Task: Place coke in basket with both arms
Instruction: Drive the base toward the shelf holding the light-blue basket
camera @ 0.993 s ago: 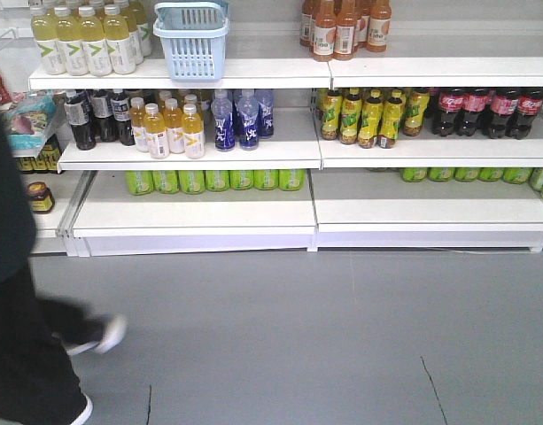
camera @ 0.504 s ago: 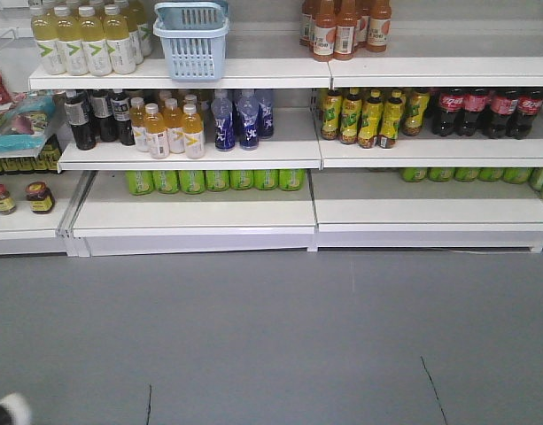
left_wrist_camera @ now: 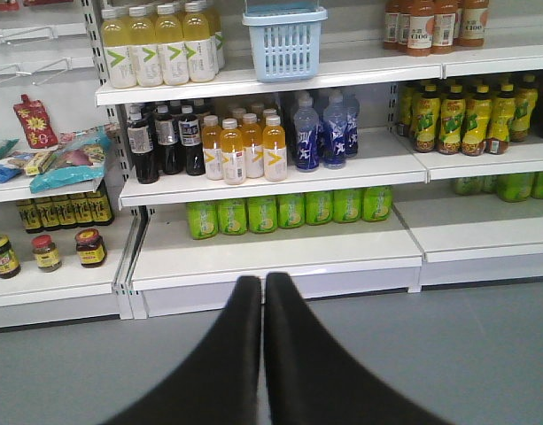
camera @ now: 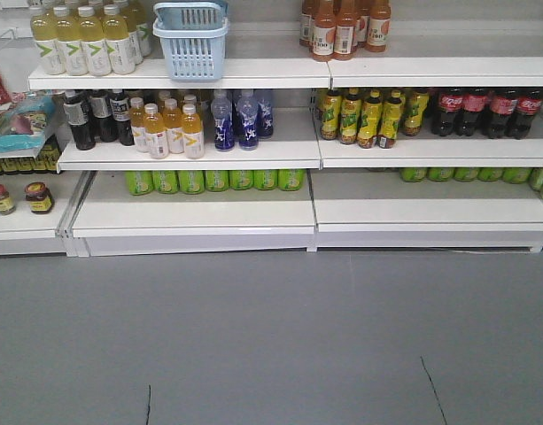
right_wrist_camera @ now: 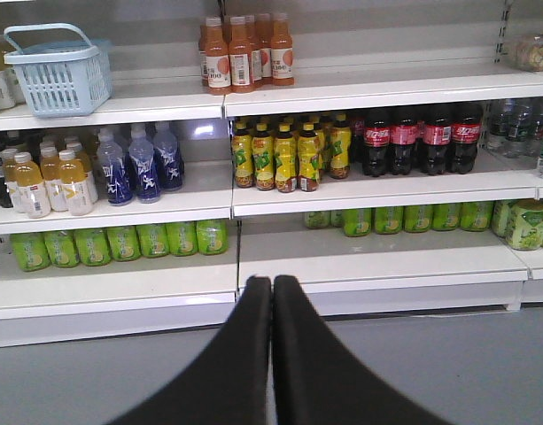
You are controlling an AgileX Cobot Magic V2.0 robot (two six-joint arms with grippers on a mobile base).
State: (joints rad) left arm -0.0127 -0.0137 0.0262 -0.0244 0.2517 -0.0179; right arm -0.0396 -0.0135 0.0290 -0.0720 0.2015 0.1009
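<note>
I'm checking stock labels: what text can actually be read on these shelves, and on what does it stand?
"100": white labels of the orange bottles.
Red labels of the cola bottles: white script, too blurred to read.
Every other label: too small to read.

The right tool, jaws closed together, faces the shelves; the basket sits top left, cola bottles right

Your left gripper shows at bottom centre of its wrist view. Its two black fingers are pressed together from tip downward, jaws closed, pointing forward. Your right gripper reads the same: fingers meet along a thin seam, jaws closed, tips aimed straight ahead.
</note>
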